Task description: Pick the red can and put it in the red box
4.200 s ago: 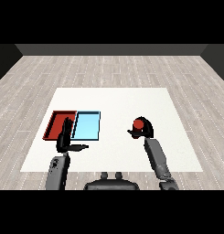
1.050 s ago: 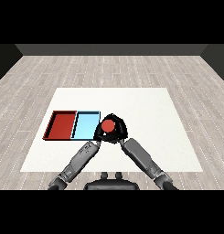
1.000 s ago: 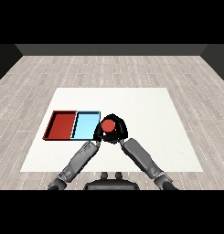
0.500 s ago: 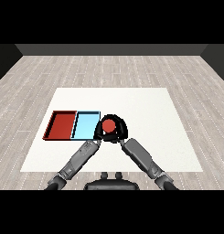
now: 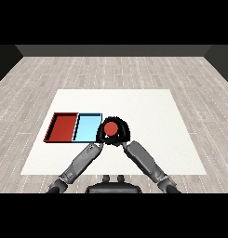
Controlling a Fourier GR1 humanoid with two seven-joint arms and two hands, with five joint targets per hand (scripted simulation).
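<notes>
The black right hand (image 5: 123, 132) curls round the small round red can (image 5: 110, 128), just right of the light blue tray (image 5: 86, 128). The black left hand (image 5: 101, 135) curls against the can too. The flat red tray (image 5: 63, 127) lies further left. I can read no writing on the can

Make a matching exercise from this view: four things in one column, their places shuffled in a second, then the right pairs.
1. red can
2. red tray
3. blue tray
4. right hand

a. farthest left on the table
b. between both hands
c. curled on the can's right side
d. between the red tray and the can

Pairs: 1-b, 2-a, 3-d, 4-c
</notes>
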